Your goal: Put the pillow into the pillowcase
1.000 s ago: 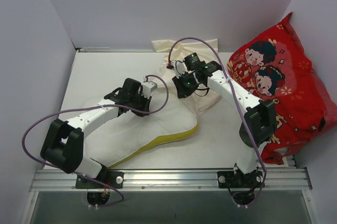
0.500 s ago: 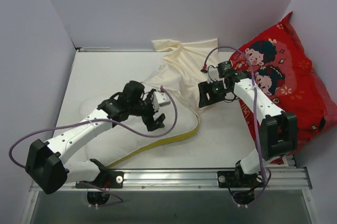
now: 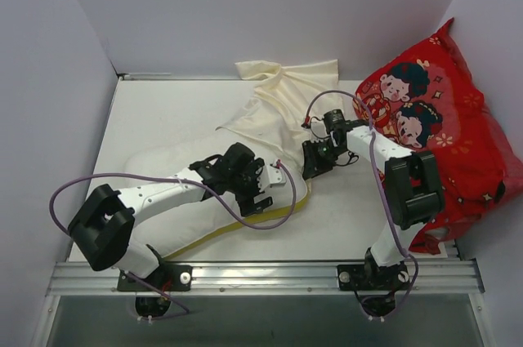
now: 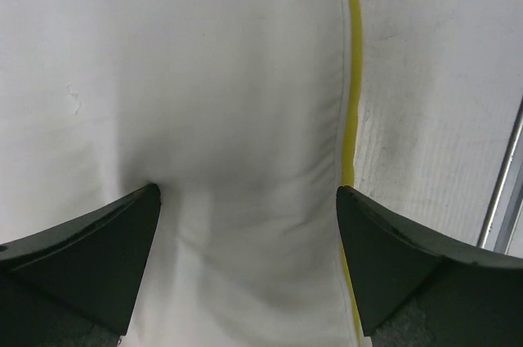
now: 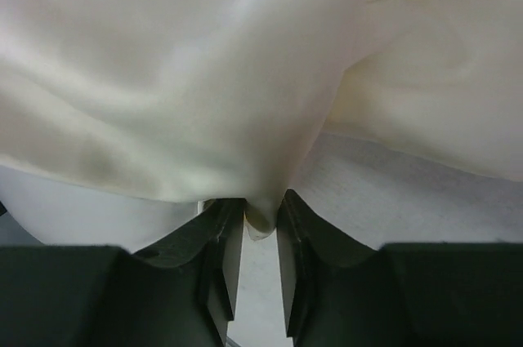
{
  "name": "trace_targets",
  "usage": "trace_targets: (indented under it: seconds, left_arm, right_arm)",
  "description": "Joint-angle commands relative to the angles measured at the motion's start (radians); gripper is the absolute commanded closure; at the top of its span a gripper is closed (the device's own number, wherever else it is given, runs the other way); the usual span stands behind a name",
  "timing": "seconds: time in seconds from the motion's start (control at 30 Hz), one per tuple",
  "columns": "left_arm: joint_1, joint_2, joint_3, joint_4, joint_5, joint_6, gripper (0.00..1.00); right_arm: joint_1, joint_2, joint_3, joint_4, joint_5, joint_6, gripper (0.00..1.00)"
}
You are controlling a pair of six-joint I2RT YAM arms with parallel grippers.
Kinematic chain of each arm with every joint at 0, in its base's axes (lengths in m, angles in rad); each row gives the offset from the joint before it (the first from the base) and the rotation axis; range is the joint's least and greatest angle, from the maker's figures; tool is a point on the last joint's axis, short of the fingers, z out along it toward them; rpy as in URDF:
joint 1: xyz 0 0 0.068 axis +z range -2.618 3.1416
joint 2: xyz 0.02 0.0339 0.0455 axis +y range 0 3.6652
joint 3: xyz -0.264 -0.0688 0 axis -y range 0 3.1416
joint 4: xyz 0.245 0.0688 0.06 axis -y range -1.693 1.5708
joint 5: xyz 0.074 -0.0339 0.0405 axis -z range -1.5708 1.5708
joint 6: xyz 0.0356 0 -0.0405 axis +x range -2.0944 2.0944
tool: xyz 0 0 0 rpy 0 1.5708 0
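Observation:
The white pillow [image 3: 159, 167] with a yellow seam [image 3: 245, 220] lies at the near left of the table. The cream pillowcase [image 3: 278, 110] runs from the back wall and drapes over the pillow's far right corner. My left gripper [image 3: 265, 193] is open, its fingers pressing down on the pillow [image 4: 245, 77] beside the yellow seam [image 4: 351, 77]; nothing is pinched between them [image 4: 245, 200]. My right gripper [image 3: 310, 167] sits at the pillowcase's near right edge. It is shut on a small fold of the pillowcase [image 5: 204, 77] at its fingertips [image 5: 261, 215].
A red cushion [image 3: 433, 126] printed with cartoon children leans in the back right corner, close to my right arm. Grey walls enclose the table on three sides. A metal rail [image 3: 261, 273] runs along the near edge. Bare tabletop [image 4: 433, 77] shows right of the seam.
My left gripper opened and moved right and nearer, onto the pillow's seam edge. My right gripper swung right, then back towards the pillow, regripping the pillowcase. The pillowcase spread out over the pillow's corner.

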Motion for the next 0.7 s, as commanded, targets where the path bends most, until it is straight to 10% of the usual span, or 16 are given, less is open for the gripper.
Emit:
trace_targets:
  seconds: [0.0,0.2,0.4,0.67]
  left_arm:
    - [-0.005,0.041,0.011,0.108,-0.031,0.022,0.03]
    - [-0.031,0.142,0.005,0.204,-0.172,0.007,0.03]
    - [0.106,0.196,0.149,0.160,-0.217,-0.218,1.00]
    - [0.236,0.128,0.236,0.117,-0.252,-0.430,1.00]
  right_arm:
    - [0.005,-0.006,-0.008,0.030,0.010,0.021,0.78]
    - [0.012,-0.104,-0.039,0.018,-0.012,0.033,1.00]
    - [0.020,-0.173,-0.068,-0.034,0.025,0.024,1.00]
    - [0.092,-0.298,-0.036,-0.122,0.057,0.016,1.00]
